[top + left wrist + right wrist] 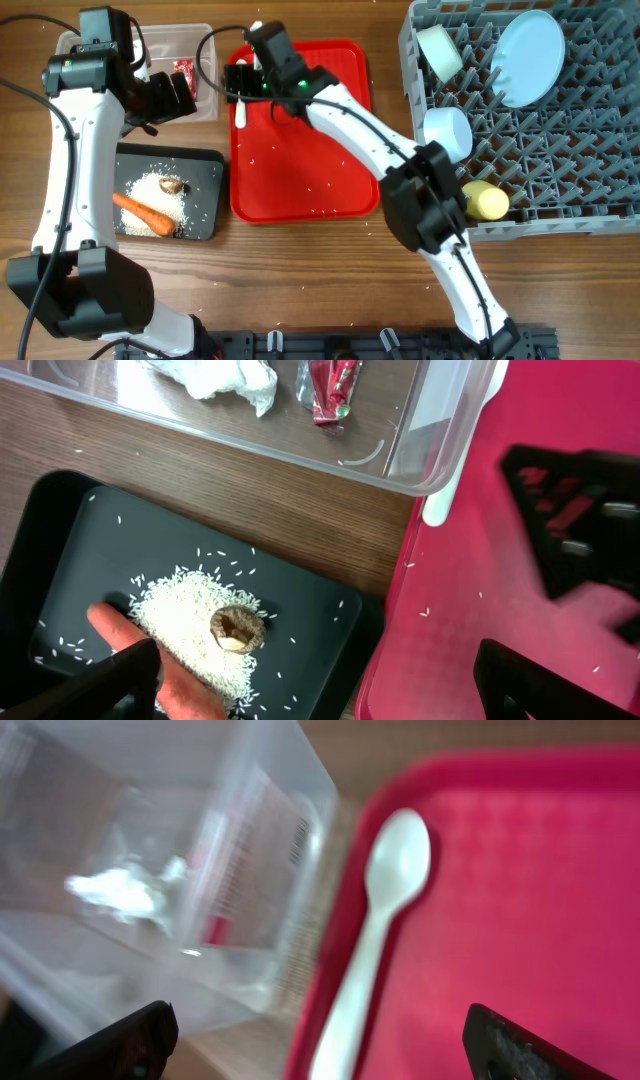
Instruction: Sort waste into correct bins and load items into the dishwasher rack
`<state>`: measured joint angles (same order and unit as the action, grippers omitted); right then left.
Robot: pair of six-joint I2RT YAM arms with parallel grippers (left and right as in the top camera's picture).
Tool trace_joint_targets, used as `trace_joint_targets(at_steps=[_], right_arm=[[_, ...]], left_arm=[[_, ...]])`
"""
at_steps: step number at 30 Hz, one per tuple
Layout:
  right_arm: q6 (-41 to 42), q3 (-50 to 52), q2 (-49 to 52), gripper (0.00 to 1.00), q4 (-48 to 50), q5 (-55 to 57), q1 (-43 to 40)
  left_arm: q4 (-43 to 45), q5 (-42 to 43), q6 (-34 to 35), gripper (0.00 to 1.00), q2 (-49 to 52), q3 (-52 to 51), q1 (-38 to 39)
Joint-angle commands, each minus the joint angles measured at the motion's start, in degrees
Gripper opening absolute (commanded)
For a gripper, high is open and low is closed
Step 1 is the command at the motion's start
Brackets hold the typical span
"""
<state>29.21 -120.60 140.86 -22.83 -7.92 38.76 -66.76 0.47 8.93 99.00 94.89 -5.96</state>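
My right gripper is open, above the white spoon on the red tray's left edge. My left gripper is open and empty, between the clear tub and the black tray. The tub holds the red wrapper and tissue wad. The black tray holds rice, the carrot and the brown lump. The grey rack holds the plate, two bowls and the yellow cup.
The flat red tray lies between the bins and the rack, with a few stray rice grains on it. My right arm stretches across it from the front right. Bare wooden table lies in front.
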Motion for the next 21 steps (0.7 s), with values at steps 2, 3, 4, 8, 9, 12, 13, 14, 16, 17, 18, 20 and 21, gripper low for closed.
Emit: trace_joint_targets(at_steps=[2,3,4,8,9,12,13,14,16,17,18,20,21], right_arm=[[2.3,-0.7,4.9,0.93,-0.1,6.4,1.6],[2.3,-0.7,5.3,0.92,-0.3,8.0,1.7],[2.3,-0.7,6.0,0.92,-0.5,9.7,1.9],[2.3,-0.7,7.8,0.90,-0.8,12.4,1.9],[2.5,-0.7,8.2,0.87,-0.7,14.1,1.8],[2.4,-0.7,8.8,0.78,-0.5,15.3,1.8],[2.3,-0.7,9.5,0.77,-0.5,15.2,1.8],[2.3,-0.7,9.9,0.76,-0.8,15.2,1.8],[2.0,-0.7,10.5,0.77,-0.8,13.4,1.9],[2.1,-0.7,10.6,0.77,-0.7,12.6,2.3],[1.5,-0.7,10.6,0.76,-0.4,12.6,2.8],[0.8,-0.7,10.7,0.78,-0.2,13.8,3.8],[0.7,-0.7,10.7,0.81,-0.7,14.3,4.3]], left_arm=[[-0.5,-0.5,0.5,1.00,0.3,0.0,0.0],[-0.6,-0.5,0.5,1.00,0.3,0.0,0.0],[-0.8,-0.5,0.5,1.00,0.3,0.0,0.0],[-1.5,-0.5,0.5,1.00,0.3,0.0,0.0],[-1.9,-0.5,0.5,1.00,0.3,0.0,0.0],[-2.7,-0.5,0.5,1.00,0.3,0.0,0.0],[-2.7,-0.5,0.5,1.00,0.3,0.0,0.0],[-2.7,-0.5,0.5,1.00,0.3,0.0,0.0],[-2.7,-0.5,0.5,1.00,0.3,0.0,0.0],[-2.7,-0.5,0.5,1.00,0.3,0.0,0.0],[-2.7,-0.5,0.5,1.00,0.3,0.0,0.0],[-2.8,-0.5,0.5,1.00,0.3,0.0,0.0],[-2.8,-0.5,0.5,1.00,0.3,0.0,0.0]])
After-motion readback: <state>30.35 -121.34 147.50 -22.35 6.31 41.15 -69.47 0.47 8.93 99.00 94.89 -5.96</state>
